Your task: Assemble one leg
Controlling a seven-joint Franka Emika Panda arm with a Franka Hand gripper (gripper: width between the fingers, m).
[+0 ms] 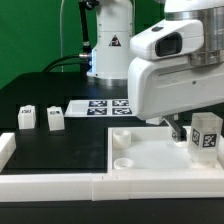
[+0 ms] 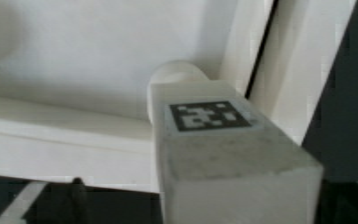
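Note:
One leg, a white block with a black-and-white tag, stands upright on the white tray-like piece near the exterior view's right edge. In the wrist view this leg fills the middle, with its square far end in the tray's corner. My gripper hangs straight over it. One dark finger shows beside the leg with a gap between them. The other finger is hidden. The same gap shows in the wrist view beside the finger. The jaws look open around the leg. Two more legs stand at the exterior view's left.
The marker board lies on the black table behind the tray. Long white border bars run along the front and the exterior view's left edge. The tray has round corner sockets.

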